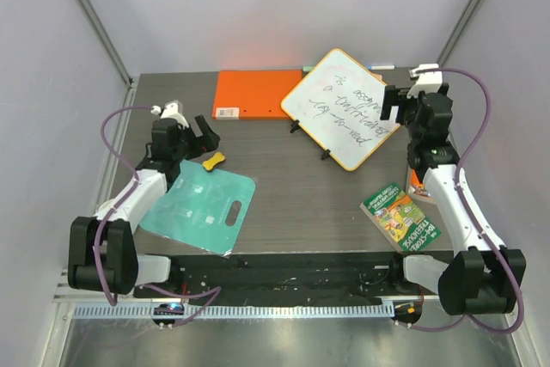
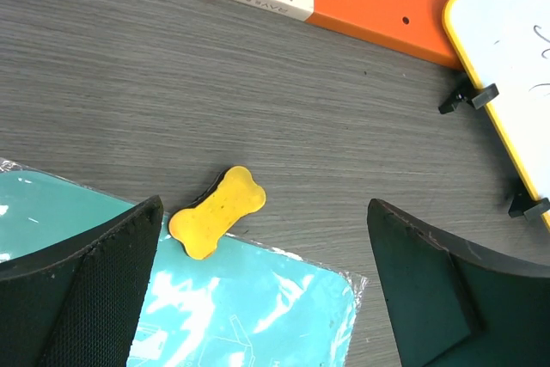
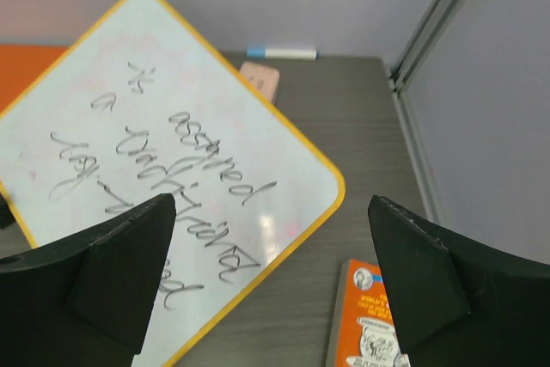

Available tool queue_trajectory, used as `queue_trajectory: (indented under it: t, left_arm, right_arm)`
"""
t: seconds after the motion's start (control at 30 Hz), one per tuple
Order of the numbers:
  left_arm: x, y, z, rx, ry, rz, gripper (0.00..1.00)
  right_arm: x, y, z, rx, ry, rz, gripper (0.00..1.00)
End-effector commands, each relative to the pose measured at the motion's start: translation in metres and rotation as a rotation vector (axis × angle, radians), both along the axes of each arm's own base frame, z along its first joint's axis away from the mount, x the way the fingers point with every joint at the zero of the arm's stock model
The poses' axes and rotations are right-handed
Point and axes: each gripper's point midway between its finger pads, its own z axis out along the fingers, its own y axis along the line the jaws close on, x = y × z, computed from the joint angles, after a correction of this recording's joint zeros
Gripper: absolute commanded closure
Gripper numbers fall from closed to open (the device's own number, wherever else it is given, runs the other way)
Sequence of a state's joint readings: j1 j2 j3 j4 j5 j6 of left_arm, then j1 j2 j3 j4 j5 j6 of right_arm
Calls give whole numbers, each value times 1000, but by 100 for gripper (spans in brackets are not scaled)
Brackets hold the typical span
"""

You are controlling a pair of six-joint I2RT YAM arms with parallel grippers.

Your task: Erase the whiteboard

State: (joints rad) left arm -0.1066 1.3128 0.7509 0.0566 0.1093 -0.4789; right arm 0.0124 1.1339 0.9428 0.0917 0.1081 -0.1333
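Observation:
The whiteboard (image 1: 341, 107), white with a yellow rim and black feet, stands tilted at the back right and carries dark handwriting; it also shows in the right wrist view (image 3: 163, 169) and at the edge of the left wrist view (image 2: 516, 58). A yellow bone-shaped eraser (image 1: 215, 161) lies at the top edge of a teal plastic pouch (image 1: 199, 206); in the left wrist view the eraser (image 2: 216, 211) lies just ahead of my fingers, towards the left one. My left gripper (image 1: 199, 133) is open and empty above it. My right gripper (image 1: 397, 102) is open and empty over the board's right corner.
A flat orange folder (image 1: 253, 95) lies at the back, partly behind the board. A green booklet (image 1: 400, 216) lies front right. An orange booklet (image 3: 369, 315) lies under my right gripper. A marker (image 3: 282, 53) and a pink block (image 3: 261, 80) lie behind the board.

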Motion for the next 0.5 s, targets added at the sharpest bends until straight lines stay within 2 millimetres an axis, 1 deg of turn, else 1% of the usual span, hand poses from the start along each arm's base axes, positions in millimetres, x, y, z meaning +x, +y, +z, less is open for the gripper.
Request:
queue_trajectory:
  t: [0.0,0.1,0.13,0.17,0.2,0.23,0.27,0.3,0.33,0.37,0.4,0.43,0.47]
  left_arm:
    - [-2,0,27,-14,-68,4,0]
    - [0,-8,32,-24,-82,-42,0]
    - [2,-10,25,-15,-53,-61,0]
    - [2,-16,22,14,-41,-130,0]
    - [3,-12,21,57,26,-125,0]
    - [5,-13,3,116,110,-117,0]
    - [4,-10,-7,177,171,-115,0]
    - [8,-4,-5,263,200,-115,0]
    - [7,-8,-12,319,238,-127,0]
    - [8,-8,-30,380,290,-134,0]
    - [13,-4,-28,461,286,-120,0]
    - [11,-14,-32,510,289,-153,0]
    - [11,-17,-35,544,291,-163,0]
  right_arm:
    - [-2,13,-16,58,101,52,0]
    - [-3,15,-19,70,113,62,0]
    - [-4,17,-20,75,115,69,0]
    - [-4,19,-22,80,121,79,0]
    - [-4,18,-24,87,127,79,0]
    - [-4,20,-26,87,133,82,0]
    - [-4,25,-28,92,140,109,0]
    - [-4,26,-32,95,154,114,0]
    - [-4,26,-33,93,161,116,0]
    - [-3,26,-34,90,165,118,0]
    - [-4,24,-35,87,170,109,0]
    - [-4,24,-33,85,165,108,0]
    - [-4,14,-33,89,166,82,0]
